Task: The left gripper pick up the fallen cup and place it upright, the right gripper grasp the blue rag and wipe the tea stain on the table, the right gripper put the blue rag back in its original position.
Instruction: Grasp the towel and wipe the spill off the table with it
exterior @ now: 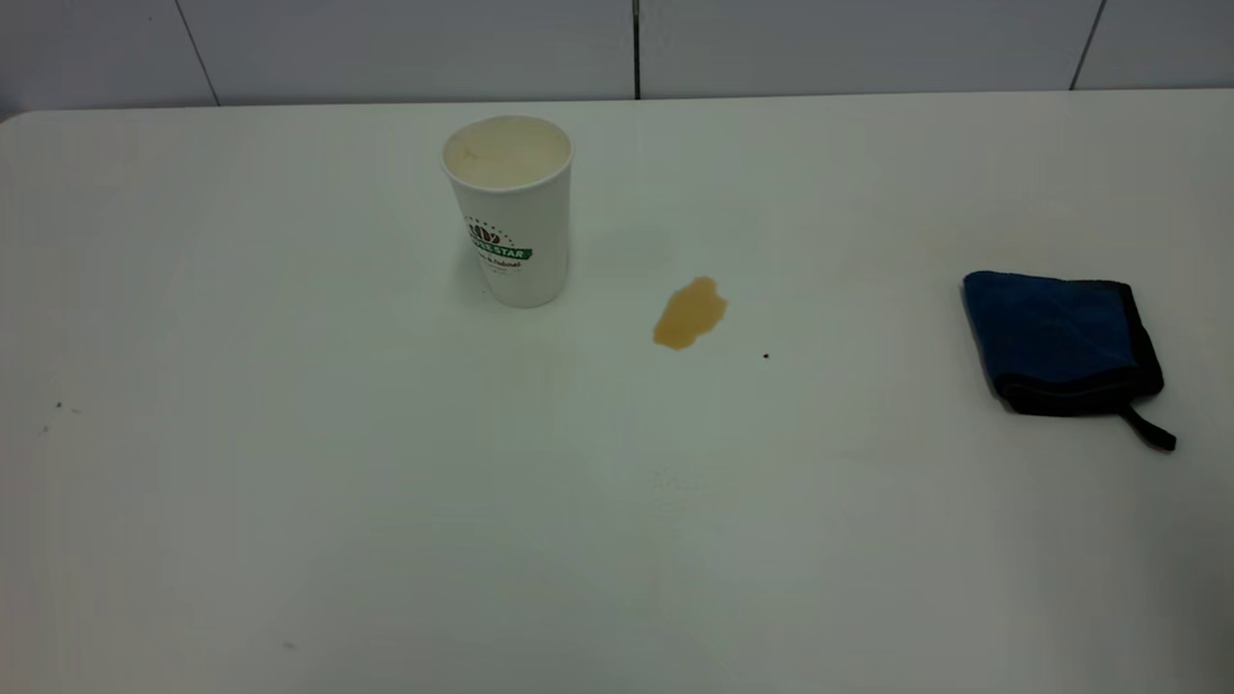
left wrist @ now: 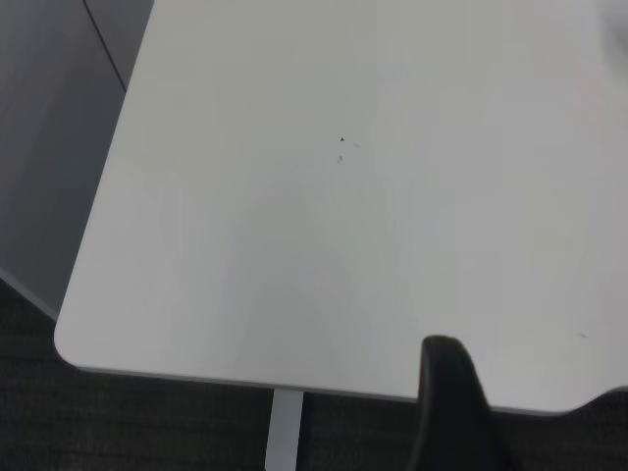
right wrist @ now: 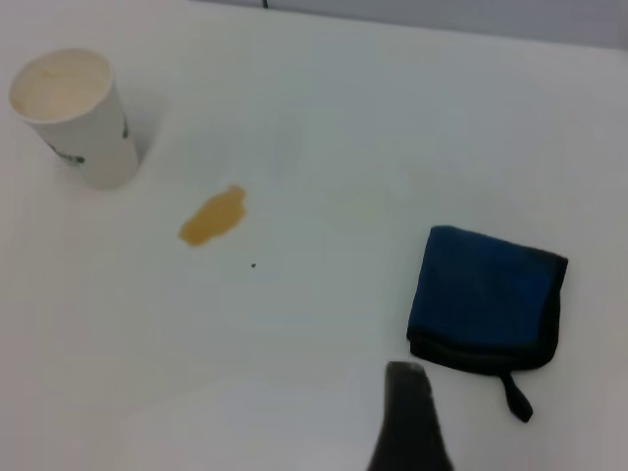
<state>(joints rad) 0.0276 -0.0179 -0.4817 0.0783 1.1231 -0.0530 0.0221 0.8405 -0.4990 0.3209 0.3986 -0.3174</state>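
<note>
Cup: a tall white paper cup, cream inside, is standing upright with its mouth open on the white table. A brown emblem is sitting above a green band on its wall; the band's white lettering is showing "STAR" at its end, and the smaller line beneath cannot be read.

Tea stain: an amber-brown irregular blotch is lying apart from the cup, between it and the blue rag, with a tiny dark speck near it on the rag's side.

The rag, folded, dark blue with black edging and a short black loop tail, is lying flat, well apart from the stain.

Right gripper: only one dark finger is showing, above the table, near the rag's black edge; stain and cup are lying farther out beyond it. Its opening cannot be told.

Left gripper: only a dark finger is showing, over the table's edge by a rounded corner; it is part open.
</note>
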